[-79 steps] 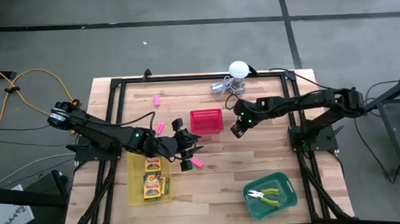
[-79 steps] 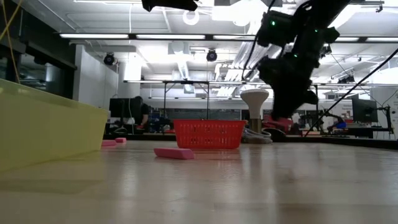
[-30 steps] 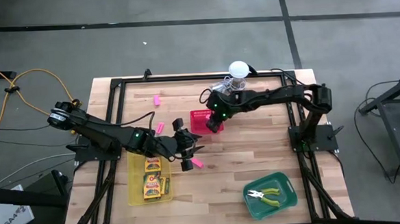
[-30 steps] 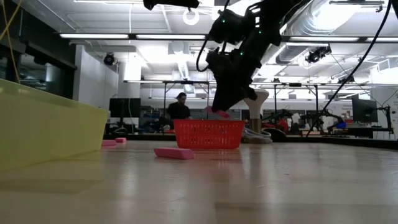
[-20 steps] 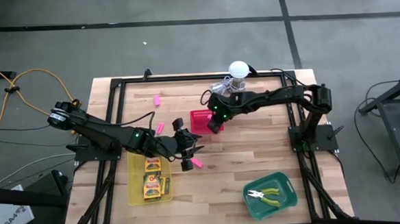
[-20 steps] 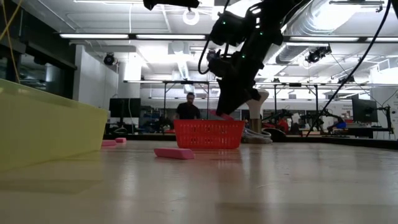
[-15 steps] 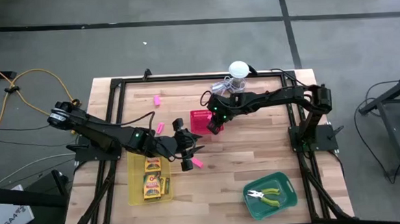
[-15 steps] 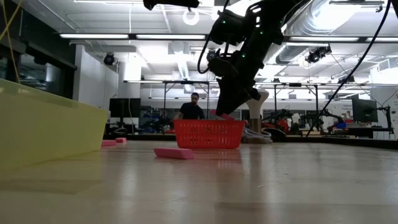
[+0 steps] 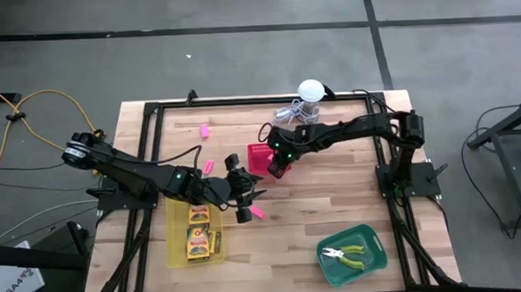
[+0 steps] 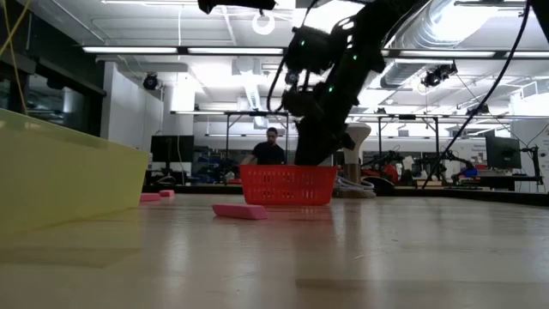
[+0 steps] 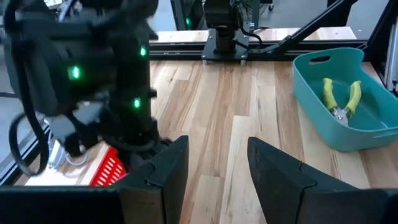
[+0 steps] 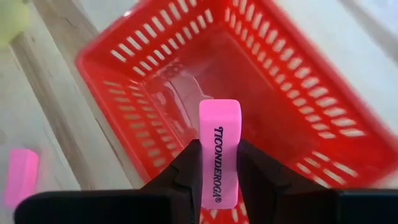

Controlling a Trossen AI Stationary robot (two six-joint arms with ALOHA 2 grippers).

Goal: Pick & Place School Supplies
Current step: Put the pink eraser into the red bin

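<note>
My right gripper hovers over the red basket, shut on a pink eraser. In the low view it dips behind the basket's rim, and the eraser is hidden there. My left gripper waits open beside the yellow tray, above another pink eraser lying flat on the table. Two more erasers lie toward the far left. Crayon boxes lie in the yellow tray, and the pliers lie in the green tray. My right gripper pinches the pink eraser between its two fingers, which press on its long sides. The fingers lie along the eraser, and its free end sticks out past the fingertips. It comes from above, pointing down. The eraser is lifted clear over the basket's floor.
A white flared-top lamp with coiled cable stands at the far edge, just behind the right arm. A black frame borders the table. Bare wood lies between the red basket and the green tray.
My right gripper has moved over the red basket, toward the table's left, still shut on the pink eraser. In the low view the eraser has sunk behind the basket's rim. The left arm has kept still.
</note>
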